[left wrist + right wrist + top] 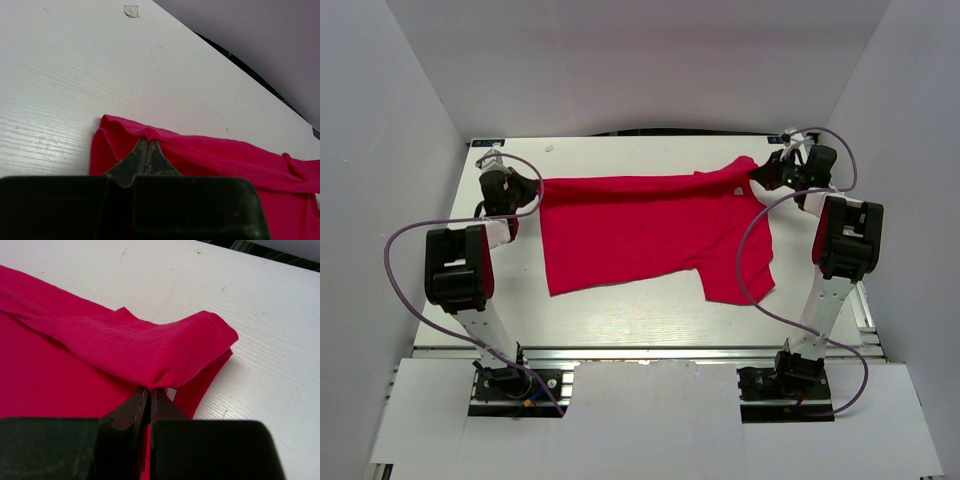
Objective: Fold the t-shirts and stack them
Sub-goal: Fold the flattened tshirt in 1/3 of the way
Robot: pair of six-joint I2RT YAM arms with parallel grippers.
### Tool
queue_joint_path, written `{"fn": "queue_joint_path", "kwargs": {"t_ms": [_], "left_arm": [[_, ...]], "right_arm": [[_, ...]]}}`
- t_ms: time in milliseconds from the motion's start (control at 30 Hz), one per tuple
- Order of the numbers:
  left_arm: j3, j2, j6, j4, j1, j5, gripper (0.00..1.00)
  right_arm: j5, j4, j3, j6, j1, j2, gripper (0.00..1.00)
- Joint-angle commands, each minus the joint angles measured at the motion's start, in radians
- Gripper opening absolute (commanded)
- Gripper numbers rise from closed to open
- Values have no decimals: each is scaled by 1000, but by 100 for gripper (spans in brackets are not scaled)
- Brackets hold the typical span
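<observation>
The bright red t-shirt (640,232) lies spread across the middle of the white table, its long edge stretched between both grippers. My left gripper (534,189) is shut on the shirt's left end, and the cloth bunches at its tips in the left wrist view (148,141). My right gripper (761,172) is shut on the shirt's right end by a sleeve, where the cloth folds over its tips in the right wrist view (150,388). A small white label (739,190) shows near the right end. One sleeve hangs toward the front right.
The white table (620,310) sits between grey walls on the left, right and back. A small piece of tape (131,11) lies on the table at the far left. Purple cables loop from both arms.
</observation>
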Motion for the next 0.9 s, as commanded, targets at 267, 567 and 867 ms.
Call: {"fn": "queue_joint_path", "kwargs": {"t_ms": [267, 567, 867], "left_arm": [[-47, -47, 13, 23, 18, 35, 0], [-47, -40, 11, 22, 18, 47, 0], [-68, -40, -1, 22, 19, 64, 0]], "right_arm": [[-15, -102, 12, -72, -9, -13, 0], [-3, -202, 58, -83, -9, 29, 0], [6, -295, 101, -69, -10, 75, 0]]}}
